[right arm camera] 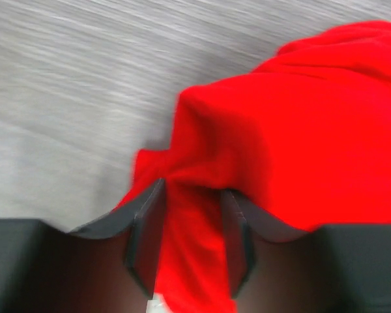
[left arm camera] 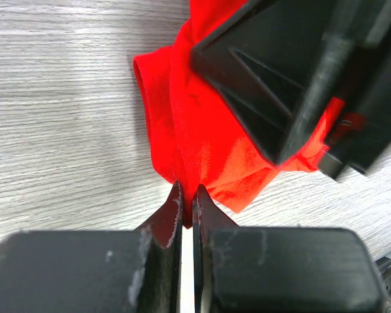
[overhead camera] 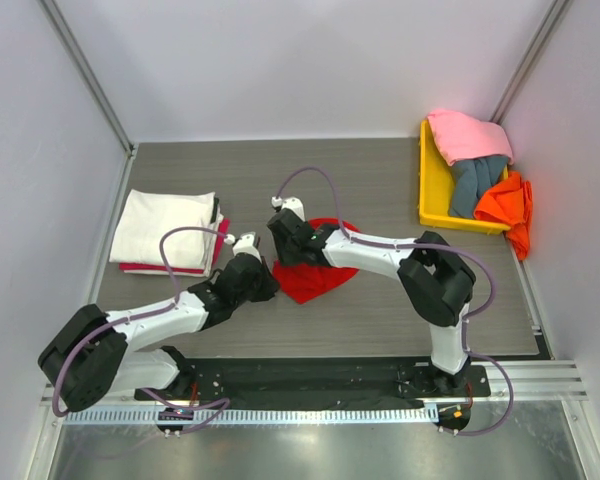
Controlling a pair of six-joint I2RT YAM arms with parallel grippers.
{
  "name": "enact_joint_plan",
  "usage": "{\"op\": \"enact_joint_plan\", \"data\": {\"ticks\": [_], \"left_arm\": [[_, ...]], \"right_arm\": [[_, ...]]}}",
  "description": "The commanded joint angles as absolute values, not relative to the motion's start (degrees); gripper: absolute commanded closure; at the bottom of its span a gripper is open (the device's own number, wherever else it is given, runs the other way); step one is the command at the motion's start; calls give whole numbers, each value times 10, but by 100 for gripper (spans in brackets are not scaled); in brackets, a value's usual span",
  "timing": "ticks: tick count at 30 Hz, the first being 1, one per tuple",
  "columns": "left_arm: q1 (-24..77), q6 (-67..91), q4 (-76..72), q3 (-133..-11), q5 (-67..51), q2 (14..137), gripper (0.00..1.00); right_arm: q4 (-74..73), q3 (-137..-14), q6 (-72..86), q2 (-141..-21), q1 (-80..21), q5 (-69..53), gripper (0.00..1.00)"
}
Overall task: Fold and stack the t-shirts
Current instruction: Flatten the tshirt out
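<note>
A bright red t-shirt [overhead camera: 315, 278] lies crumpled in the middle of the table. My left gripper [overhead camera: 267, 284] is at its left edge. In the left wrist view the jaws [left arm camera: 188, 195] are pinched shut on a fold of the red cloth [left arm camera: 195, 130]. My right gripper [overhead camera: 284, 246] is at the shirt's upper left. In the right wrist view a bunch of red cloth [right arm camera: 293, 130] fills the gap between its fingers [right arm camera: 191, 195]. A folded cream-white shirt [overhead camera: 165, 228] tops a stack at the left, with a pink-red one [overhead camera: 221, 236] beneath.
A yellow tray [overhead camera: 432, 190] at the back right holds a pink shirt [overhead camera: 465, 135], a grey-blue shirt [overhead camera: 475, 182] and an orange shirt [overhead camera: 505, 205] hanging over its right rim. The right gripper's black body [left arm camera: 300, 85] is close above the left gripper. White walls enclose the table.
</note>
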State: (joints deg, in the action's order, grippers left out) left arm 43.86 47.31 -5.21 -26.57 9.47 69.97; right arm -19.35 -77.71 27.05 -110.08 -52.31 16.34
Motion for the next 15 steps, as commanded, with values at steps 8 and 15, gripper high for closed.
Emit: {"op": "enact_joint_plan", "data": {"ticks": [8,15], "left_arm": [[438,459,-32,-278,106,678,100],[428,460,65,-361,119,711,100]], "right_arm": [[-220,-822,277,-1064,-519,258,95],[-220,-862,323,-969,-388,141,99]]}}
